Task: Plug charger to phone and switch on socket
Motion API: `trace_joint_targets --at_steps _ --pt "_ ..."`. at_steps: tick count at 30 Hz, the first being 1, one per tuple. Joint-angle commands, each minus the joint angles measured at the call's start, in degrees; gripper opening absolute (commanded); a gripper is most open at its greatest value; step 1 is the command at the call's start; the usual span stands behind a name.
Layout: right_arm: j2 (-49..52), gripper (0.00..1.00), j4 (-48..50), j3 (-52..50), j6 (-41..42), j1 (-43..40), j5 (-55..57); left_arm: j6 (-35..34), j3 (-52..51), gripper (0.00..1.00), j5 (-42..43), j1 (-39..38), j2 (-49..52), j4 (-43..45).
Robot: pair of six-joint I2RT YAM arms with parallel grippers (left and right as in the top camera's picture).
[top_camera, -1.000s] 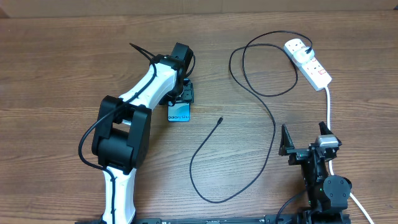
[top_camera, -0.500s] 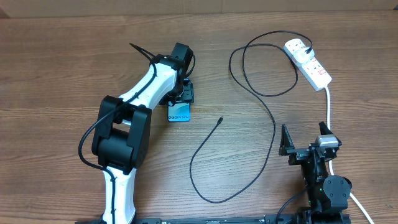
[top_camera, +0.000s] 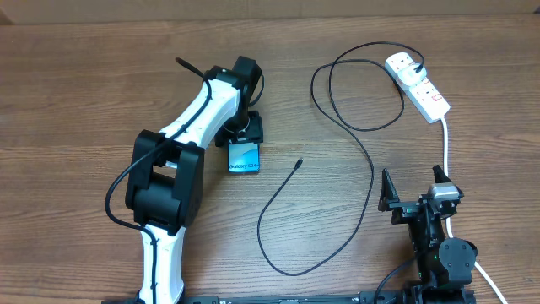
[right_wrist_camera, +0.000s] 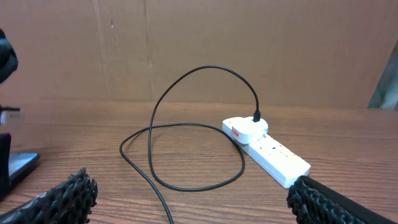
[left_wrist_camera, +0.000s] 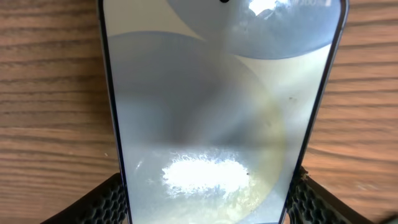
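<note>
Left claw [left_wrist_camera: 208,199] clamped the phone [left_wrist_camera: 211,93] across its long edges. Right claw [right_wrist_camera: 189,193] stood wide open, well apart from the socket [top_camera: 418,84]

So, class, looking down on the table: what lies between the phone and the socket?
Between the phone and the socket, loops of the black charger cable cross; the rest is bare table. The overhead view shows this.
</note>
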Motion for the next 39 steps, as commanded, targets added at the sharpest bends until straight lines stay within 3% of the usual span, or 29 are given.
trace_joint_targets --at_steps 1,8,27,39 --pt "-0.7 1.00 0.3 -0.6 -0.2 0.2 0.3 -0.8 4.5 0.64 5.6 0.6 0.1 -1.2" --pt "-0.7 1.00 0.3 -0.6 -0.2 0.2 0.3 -0.8 7.5 0.63 17.2 1.6 0.1 -4.1" --pt "-0.7 1.00 0.3 -0.6 -0.2 0.2 0.3 -0.9 7.7 0.62 65.7 9.2 0.1 -3.6" --pt "-0.7 1.00 0.3 -0.6 -0.2 0.2 0.3 -3.0 7.7 0.63 79.4 11.2 0.1 -3.6"
